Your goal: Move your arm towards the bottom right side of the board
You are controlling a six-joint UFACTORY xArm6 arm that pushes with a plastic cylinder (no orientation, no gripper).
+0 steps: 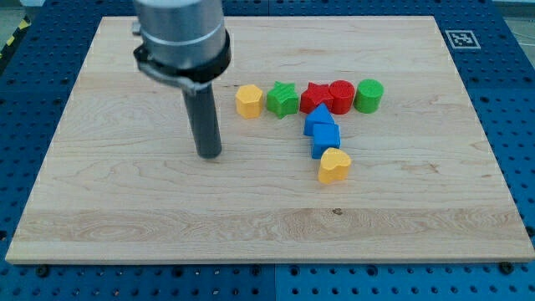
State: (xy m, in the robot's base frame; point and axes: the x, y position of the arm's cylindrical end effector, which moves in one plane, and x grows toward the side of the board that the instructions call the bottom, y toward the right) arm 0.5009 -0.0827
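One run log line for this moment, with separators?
tip on board, left of all blocks, touching none | yellow heart lowest block | bottom right not reached

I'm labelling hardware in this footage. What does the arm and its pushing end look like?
The arm's lower housing is a wide, smooth grey metallic cylinder with a dark clamp ring around its bottom edge. Below it hangs a narrower, straight dark grey rod, round in section, ending in my tip. No cables, markings or labels show on the visible part.
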